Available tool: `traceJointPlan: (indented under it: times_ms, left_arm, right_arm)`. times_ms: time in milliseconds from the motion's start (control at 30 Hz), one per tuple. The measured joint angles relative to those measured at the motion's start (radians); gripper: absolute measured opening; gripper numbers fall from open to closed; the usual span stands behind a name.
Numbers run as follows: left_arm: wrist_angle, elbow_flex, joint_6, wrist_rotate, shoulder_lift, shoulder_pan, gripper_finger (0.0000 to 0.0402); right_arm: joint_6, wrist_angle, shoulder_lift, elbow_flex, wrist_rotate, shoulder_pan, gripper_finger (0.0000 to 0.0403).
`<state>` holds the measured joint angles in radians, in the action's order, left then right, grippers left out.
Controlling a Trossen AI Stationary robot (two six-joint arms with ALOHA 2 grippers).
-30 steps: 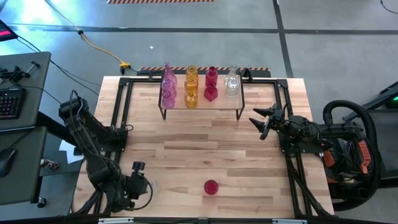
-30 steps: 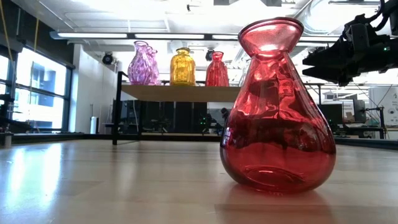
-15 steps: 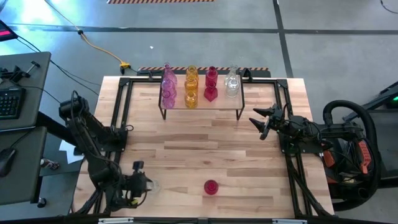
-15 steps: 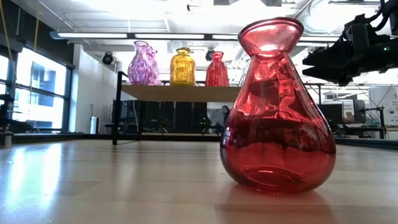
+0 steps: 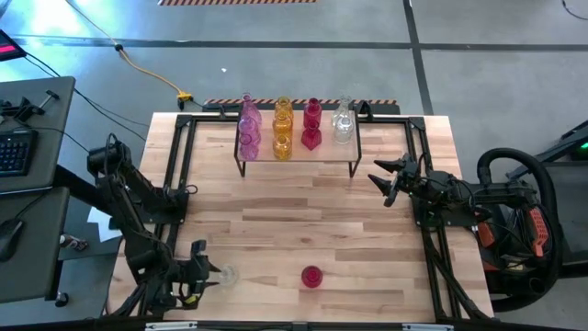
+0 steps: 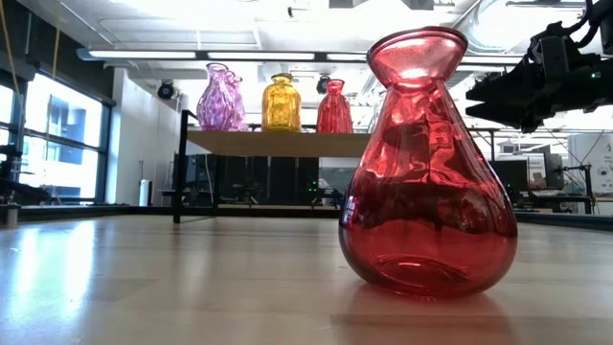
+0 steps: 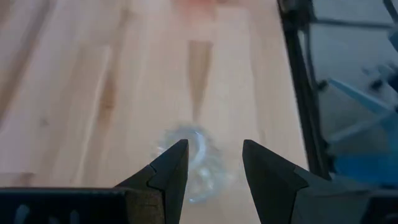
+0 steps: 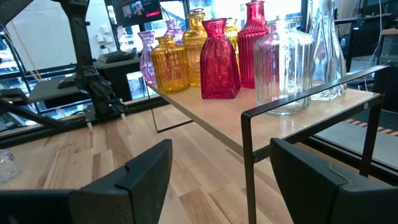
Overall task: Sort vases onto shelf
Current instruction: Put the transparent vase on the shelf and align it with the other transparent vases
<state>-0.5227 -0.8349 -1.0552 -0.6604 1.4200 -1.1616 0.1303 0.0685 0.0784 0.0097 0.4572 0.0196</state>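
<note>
Near the surface's front edge, the left tool [image 7: 214,163] hangs half-open and empty over a clear vase [image 7: 188,162], which could tip or skid off if one finger nudges it, far from the shelf [image 5: 296,153]

Eight vases [image 5: 292,127] on shelf [image 5: 323,151], red vase [image 5: 312,277], clear vase [image 5: 227,274] on tabletop

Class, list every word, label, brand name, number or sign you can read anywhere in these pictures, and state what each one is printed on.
No text can be read in any view.
Monitor behind the shelf: something shows on the screen, too small and blurred to read.
Panel at the far right of the room: marks too small to read.
Striped tape on the floor: a hazard pattern, no words.
Vases, table, both arms: no labels visible.
</note>
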Motion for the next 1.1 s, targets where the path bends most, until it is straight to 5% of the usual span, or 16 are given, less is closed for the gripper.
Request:
traceJointPlan:
  times_ms: [233, 1100]
  left_arm:
    - [0.03, 0.0, 0.101, 0.143, 0.0, 0.064, 0.0145]
    - [0.035, -0.003, 0.248, 0.325, 0.006, 0.187, 0.0145]
  right_arm:
    - [0.0, 0.0, 0.0, 0.0, 0.0, 0.0, 0.0254]
    - [0.0, 0.0, 0.0, 0.0, 0.0, 0.0, 0.0254]
